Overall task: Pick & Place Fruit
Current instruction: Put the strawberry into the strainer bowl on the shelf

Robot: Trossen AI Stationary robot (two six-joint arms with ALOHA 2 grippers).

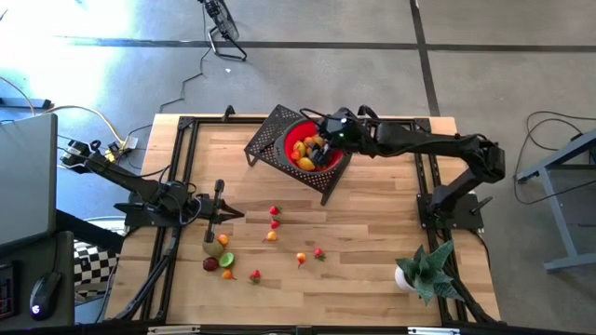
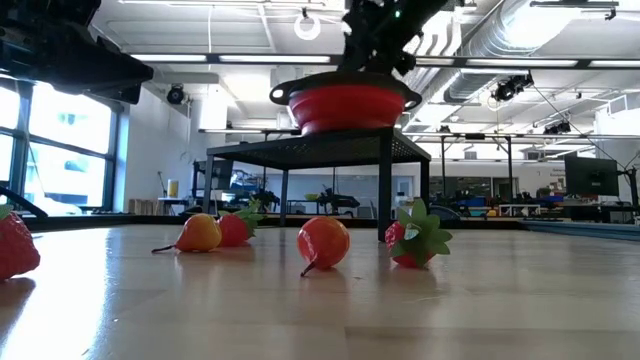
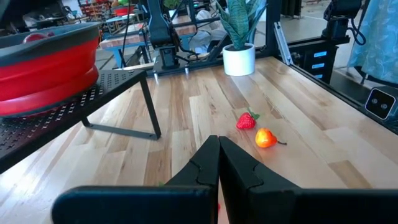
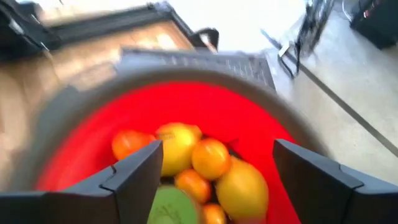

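- High view: the right gripper (image 1: 321,149) hangs over the red bowl (image 1: 293,137), which sits on a black mesh stand (image 1: 265,140). A heap of fruit (image 1: 305,152) lies right beneath it. The left gripper (image 1: 220,197) is held well above the table (image 1: 372,233), with more loose fruit (image 1: 270,223) scattered just ahead of and beside its tips. From up here I cannot tell how either pair of fingers stands.
- Low view: the bowl (image 2: 345,105) sits high on the stand (image 2: 310,150), with an arm coming down into it. Its gripper tip is hidden behind the rim. Four pieces lie on the wood well below, and a fifth is cut off at the edge.
- Left wrist view: the left fingers (image 3: 239,177) are pressed together with nothing between them. A strawberry (image 3: 246,121) and an orange piece (image 3: 265,138) lie ahead, well apart from the tips.
- Right wrist view: the right fingers (image 4: 134,174) are spread wide and empty, straddling the yellow and orange heap (image 4: 208,162) below. This view is blurred, so the green piece nearest the fingers is hard to name.
- Risk, as I judge it: the bowl is well filled, so a low sweep on lifting out could knock a piece over the rim, or nudge the bowl on its stand.
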